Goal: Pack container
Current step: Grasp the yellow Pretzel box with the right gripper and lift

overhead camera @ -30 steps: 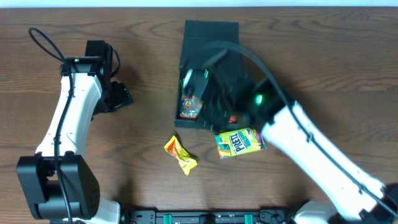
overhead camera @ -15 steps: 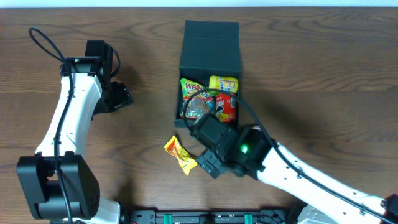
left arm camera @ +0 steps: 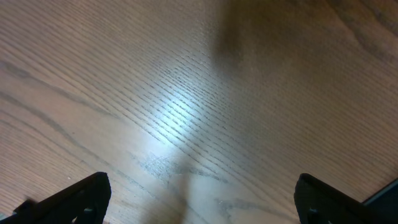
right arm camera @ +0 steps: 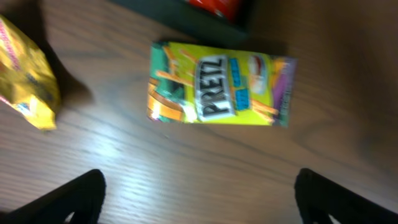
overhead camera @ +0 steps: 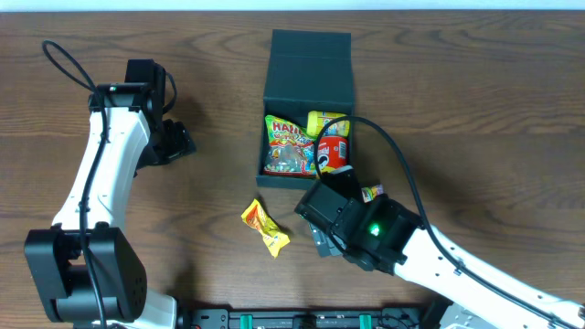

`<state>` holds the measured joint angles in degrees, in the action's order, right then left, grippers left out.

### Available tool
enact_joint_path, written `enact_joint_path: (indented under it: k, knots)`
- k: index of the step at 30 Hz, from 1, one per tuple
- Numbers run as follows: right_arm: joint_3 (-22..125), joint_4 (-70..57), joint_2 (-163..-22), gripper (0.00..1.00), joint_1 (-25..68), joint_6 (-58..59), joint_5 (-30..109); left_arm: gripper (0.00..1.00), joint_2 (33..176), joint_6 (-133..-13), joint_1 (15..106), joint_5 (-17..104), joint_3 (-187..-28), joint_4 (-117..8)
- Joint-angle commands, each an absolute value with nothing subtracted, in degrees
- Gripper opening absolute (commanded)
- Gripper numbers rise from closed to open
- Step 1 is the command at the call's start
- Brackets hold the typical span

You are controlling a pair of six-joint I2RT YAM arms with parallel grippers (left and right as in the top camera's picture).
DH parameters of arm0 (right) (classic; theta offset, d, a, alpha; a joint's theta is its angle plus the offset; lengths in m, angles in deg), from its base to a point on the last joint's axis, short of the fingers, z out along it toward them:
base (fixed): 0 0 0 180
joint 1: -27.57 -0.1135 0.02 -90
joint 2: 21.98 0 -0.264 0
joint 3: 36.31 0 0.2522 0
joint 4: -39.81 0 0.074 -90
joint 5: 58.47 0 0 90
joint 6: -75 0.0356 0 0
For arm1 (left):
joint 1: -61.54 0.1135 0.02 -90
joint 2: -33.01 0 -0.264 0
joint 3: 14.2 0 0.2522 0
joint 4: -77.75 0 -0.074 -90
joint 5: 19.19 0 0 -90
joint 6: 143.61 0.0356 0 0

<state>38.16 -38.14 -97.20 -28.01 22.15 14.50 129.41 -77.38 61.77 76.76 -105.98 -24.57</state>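
Right gripper (right arm camera: pixel 198 205): I see it near my edge of the wooden table (overhead camera: pixel 475 110). Its two fingertips are spread wide apart and hold nothing. It hangs over the table just in front of the box.

Green and yellow Pretz snack box (right arm camera: pixel 221 83): it lies flat on the wood, right under the right wrist camera. From above only its end (overhead camera: pixel 372 193) peeks out past the arm. It sits just outside the front wall of the container.

Crinkly yellow candy packet (overhead camera: pixel 264 227): it lies on the table, a bit to the left of the right arm, near the container but not touching it.

Step in hand: I think I am about to pick up the next snack. The Pretz box looks like the one I am lined up on.

Next move: I would bring the spread fingers down on either side of the Pretz box, squeeze, lift, and carry it over the front wall.

Dark teal-black square cardboard container (overhead camera: pixel 307 64): it sits in the middle of the table, further back, lid flap open. Inside are a green Haribo bag (overhead camera: pixel 287 146), a small yellow packet (overhead camera: pixel 327 122) and a red round can (overhead camera: pixel 334 155). There is little room left, I think.

Left gripper (left arm camera: pixel 198 196): far off to the left side, over bare wood. Its tips are spread apart and empty.
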Motion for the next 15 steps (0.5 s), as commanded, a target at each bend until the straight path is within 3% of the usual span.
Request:
enact_joint_path:
  k: [1,5,8,15]
  knots:
    - [36.34,-33.72,-96.87,0.93,-28.22,22.63,20.05,0.95,129.67,-77.62,61.95,76.74,-105.74,-24.44]
    - [34.27,-29.92,-97.90,0.93,-27.50,22.39,18.85,0.95,129.65,-77.62,61.95,76.74,-105.74,-24.44]
    - [33.13,-27.80,-99.71,0.91,-24.03,29.80,17.82,0.95,129.67,-77.62,61.95,76.72,-105.74,-24.44]
    - [33.06,-23.38,-101.22,0.79,-16.81,35.33,18.08,0.95,129.65,-77.62,61.95,76.72,-105.74,-24.44]
